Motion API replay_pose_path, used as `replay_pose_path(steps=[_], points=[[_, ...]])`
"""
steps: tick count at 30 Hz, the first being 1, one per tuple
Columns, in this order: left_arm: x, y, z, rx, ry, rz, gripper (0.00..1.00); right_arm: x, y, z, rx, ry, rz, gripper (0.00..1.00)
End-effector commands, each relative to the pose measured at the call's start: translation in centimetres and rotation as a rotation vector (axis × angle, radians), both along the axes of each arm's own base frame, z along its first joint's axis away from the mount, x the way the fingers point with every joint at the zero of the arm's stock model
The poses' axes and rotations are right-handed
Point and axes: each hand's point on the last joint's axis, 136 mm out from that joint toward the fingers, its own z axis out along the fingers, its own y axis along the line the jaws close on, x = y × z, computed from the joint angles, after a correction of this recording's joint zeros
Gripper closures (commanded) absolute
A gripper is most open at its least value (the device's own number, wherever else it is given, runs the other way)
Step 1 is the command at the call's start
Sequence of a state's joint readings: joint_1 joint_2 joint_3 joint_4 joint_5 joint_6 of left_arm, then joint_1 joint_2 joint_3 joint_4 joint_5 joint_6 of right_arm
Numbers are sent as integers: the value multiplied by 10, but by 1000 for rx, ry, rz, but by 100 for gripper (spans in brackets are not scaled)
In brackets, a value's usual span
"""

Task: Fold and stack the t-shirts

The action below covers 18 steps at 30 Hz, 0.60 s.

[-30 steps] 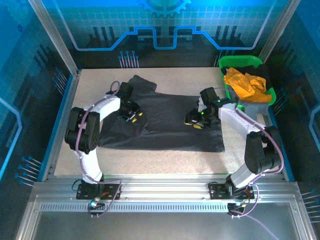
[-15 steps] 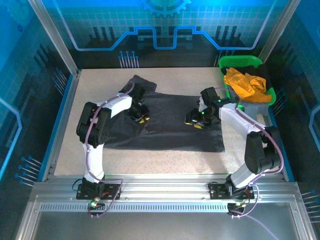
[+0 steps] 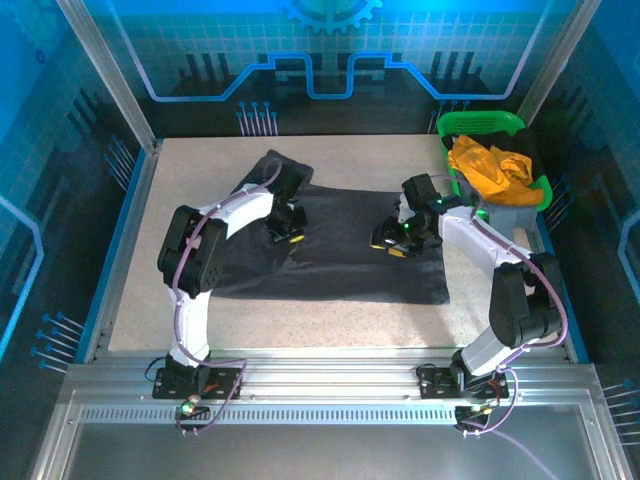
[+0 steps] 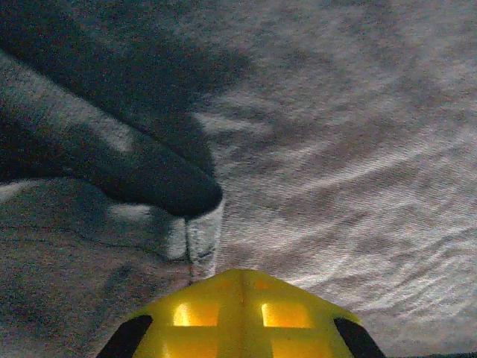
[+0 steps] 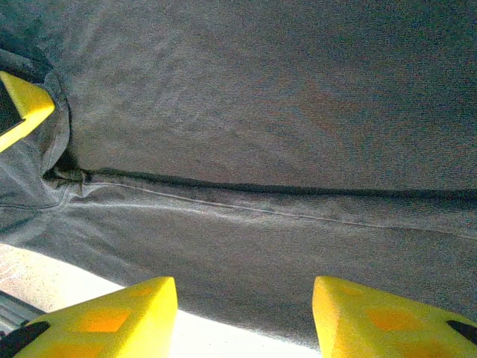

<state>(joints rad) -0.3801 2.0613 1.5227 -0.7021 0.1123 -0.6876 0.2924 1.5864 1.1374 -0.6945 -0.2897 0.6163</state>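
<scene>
A large black t-shirt [image 3: 340, 255] lies spread flat on the table, one sleeve pointing to the back left. My left gripper [image 3: 286, 233] rests on its left half. In the left wrist view the yellow fingers [image 4: 238, 298] meet at a point with a small raised ridge of the dark cloth [image 4: 200, 237] pinched at their tip. My right gripper [image 3: 392, 243] stands open over the shirt's right side. Its two fingertips [image 5: 134, 306] are wide apart above the hem [image 5: 246, 201], nothing between them. An orange-yellow t-shirt [image 3: 487, 166] lies bunched in the green basket.
The green plastic basket [image 3: 482, 123] sits at the table's back right corner, close behind the right arm. Metal frame posts and blue walls enclose the table [image 3: 400, 165]. Bare tabletop shows behind and in front of the black shirt.
My left gripper slid to the right over the shirt and closed its jaws on the cloth; the shirt's left edge has drawn inward a little. The right arm has held still.
</scene>
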Motion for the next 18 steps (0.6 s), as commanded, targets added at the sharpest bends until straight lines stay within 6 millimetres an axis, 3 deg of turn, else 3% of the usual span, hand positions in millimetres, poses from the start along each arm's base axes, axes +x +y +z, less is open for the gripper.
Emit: replay_pose_path(steps=[1, 4, 6, 7, 9, 10, 18], points=[[-6, -5, 5, 36, 0, -67, 100, -1, -2, -3, 9, 17, 3, 49], [-11, -7, 1, 35, 22, -71, 100, 0, -2, -3, 12, 16, 2, 49], [-12, 3, 5, 80, 11, -55, 100, 1, -1, -2, 14, 15, 3, 49], [-11, 9, 10, 102, -9, -47, 96, 0, -1, -1, 17, 14, 6, 49], [-8, 17, 17, 118, -34, -39, 74, 0, -1, -1, 19, 13, 8, 48], [-8, 18, 17, 120, -35, -47, 71, 0, 0, -2, 20, 15, 9, 48], [-9, 28, -7, 150, 22, -77, 72, 1, 0, 0, 22, 13, 14, 48]])
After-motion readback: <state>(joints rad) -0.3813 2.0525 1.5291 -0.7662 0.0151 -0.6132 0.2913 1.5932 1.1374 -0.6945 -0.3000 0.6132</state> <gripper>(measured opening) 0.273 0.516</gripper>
